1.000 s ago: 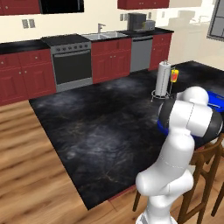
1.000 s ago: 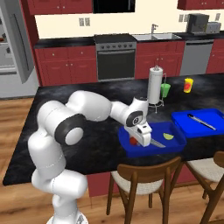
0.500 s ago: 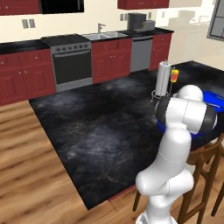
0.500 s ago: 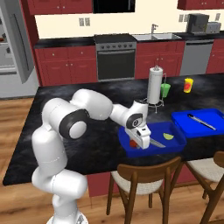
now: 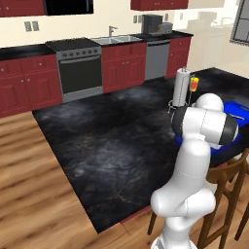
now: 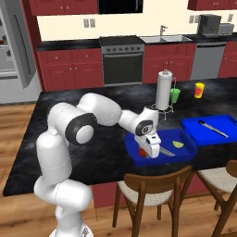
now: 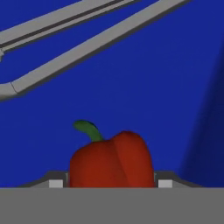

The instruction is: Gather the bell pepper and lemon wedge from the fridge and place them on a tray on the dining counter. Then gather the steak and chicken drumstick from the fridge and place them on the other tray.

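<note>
The left base view is looking forward and down from behind the arm, across the dark counter toward the stove. The right base view is facing the same counter (and stove) from the other side. The hand view is sitting very close above a blue tray.

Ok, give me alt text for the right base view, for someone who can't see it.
The gripper hovers low over the near blue tray, a red bell pepper between its fingers. A lemon wedge lies in that tray; a second blue tray sits to the right.
</note>
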